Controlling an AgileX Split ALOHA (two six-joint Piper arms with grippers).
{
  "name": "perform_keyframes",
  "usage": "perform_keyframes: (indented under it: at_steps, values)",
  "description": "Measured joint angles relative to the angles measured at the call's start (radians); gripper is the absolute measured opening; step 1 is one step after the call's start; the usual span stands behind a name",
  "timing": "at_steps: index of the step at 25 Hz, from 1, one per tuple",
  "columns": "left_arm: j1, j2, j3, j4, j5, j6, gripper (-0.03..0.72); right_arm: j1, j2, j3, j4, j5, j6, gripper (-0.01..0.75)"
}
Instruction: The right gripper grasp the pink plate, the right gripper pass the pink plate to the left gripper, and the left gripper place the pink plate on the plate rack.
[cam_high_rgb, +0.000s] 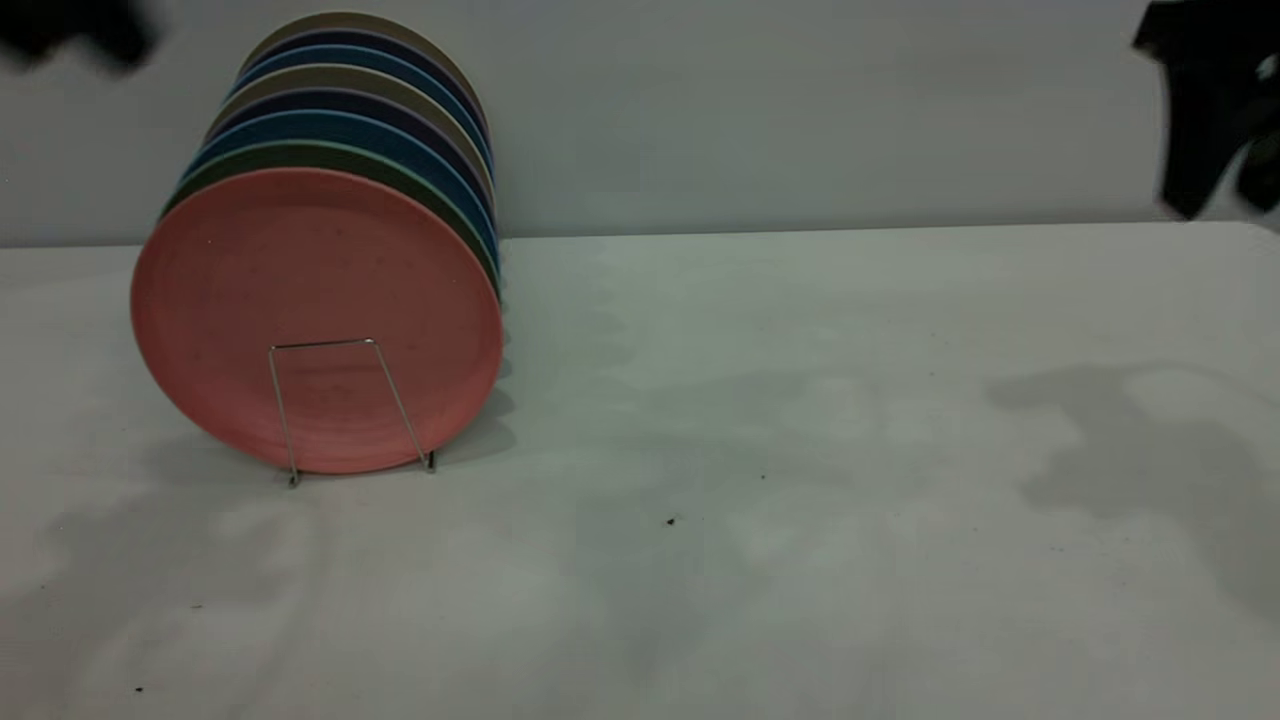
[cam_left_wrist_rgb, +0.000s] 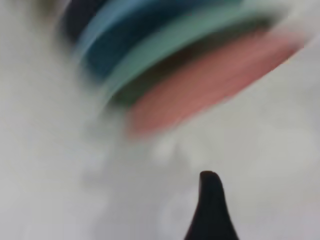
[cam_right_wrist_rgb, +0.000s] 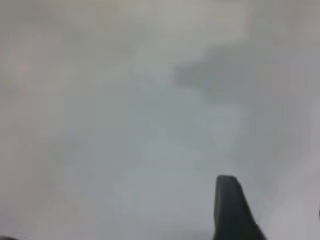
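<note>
The bare tabletop (cam_high_rgb: 760, 560) in the foreground carries only a few dark specks and soft shadows. Further back on the left, the pink plate (cam_high_rgb: 316, 318) stands on edge at the front of a row of plates, held behind the front loop of the plate rack (cam_high_rgb: 345, 408); judged from this, placement looks complete. Directly behind it sits a green plate (cam_high_rgb: 300, 155), then blue, dark and beige plates, packed closely. Left tool (cam_high_rgb: 75, 35) sits high at the far left corner, well apart from the row; only one fingertip (cam_left_wrist_rgb: 210, 200) shows in its wrist view, so open or closed cannot be told. Right tool (cam_high_rgb: 1215, 110) hangs at the far right, well away from everything, holding nothing that can be seen; finger state also cannot be told. Risks: the pink plate leans on a single thin wire loop, so a jolt to the tabletop or a low pass by the left arm could tip it forward. The tight row behind could press on it if disturbed.
</note>
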Motion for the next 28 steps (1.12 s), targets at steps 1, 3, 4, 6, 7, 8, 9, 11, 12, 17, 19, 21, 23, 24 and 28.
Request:
perform_keyframes:
  at_steps: [1,3,4,6,7,8,9,11,12,17,19,21,23,24,28]
  values:
    - [0.0,-0.013,0.0,0.082,0.047,-0.108,0.587,0.012,-0.019,0.0,-0.031,0.023,0.032,0.427]
    - [0.0,-0.048,0.0,0.214,0.122,-0.248,0.577,0.037,-0.063,0.0,-0.075,0.056,0.075,0.421]
    - [0.0,-0.067,0.0,0.243,0.156,-0.289,0.573,0.047,-0.087,0.0,-0.09,0.061,0.089,0.418]
    - [0.0,-0.117,0.001,0.27,0.21,-0.318,0.559,0.061,-0.14,0.009,-0.098,0.063,0.115,0.414]
    - [0.0,-0.149,0.006,0.274,0.223,-0.32,0.552,0.068,-0.176,0.025,-0.1,0.063,0.121,0.413]
    - [0.0,-0.185,0.015,0.277,0.23,-0.32,0.546,0.075,-0.22,0.043,-0.1,0.063,0.126,0.412]
    - [0.0,-0.225,0.031,0.279,0.235,-0.32,0.539,0.083,-0.259,0.071,-0.099,0.064,0.13,0.412]
    - [0.0,-0.307,0.075,0.279,0.238,-0.319,0.535,0.104,-0.361,0.142,-0.093,0.068,0.134,0.412]
    - [0.0,-0.354,0.105,0.279,0.238,-0.319,0.533,0.115,-0.406,0.177,-0.092,0.071,0.135,0.412]
    - [0.0,-0.581,0.264,0.255,0.236,-0.318,0.529,0.171,-0.672,0.42,-0.086,0.078,0.138,0.412]
    - [0.0,-0.678,0.32,0.255,0.238,-0.318,0.529,0.179,-0.77,0.51,-0.082,0.079,0.139,0.412]
    - [0.0,-0.768,0.38,0.244,0.248,-0.317,0.529,0.179,-0.875,0.604,-0.075,0.081,0.139,0.412]
    - [0.0,-0.865,0.437,0.22,0.265,-0.317,0.529,0.179,-0.969,0.688,-0.063,0.083,0.138,0.412]
    - [0.0,-0.911,0.468,0.205,0.271,-0.316,0.529,0.179,-1.019,0.733,-0.058,0.083,0.132,0.412]
    - [0.0,-1.058,0.564,0.176,0.312,-0.315,0.529,0.179,-1.199,0.887,-0.045,0.081,0.088,0.412]
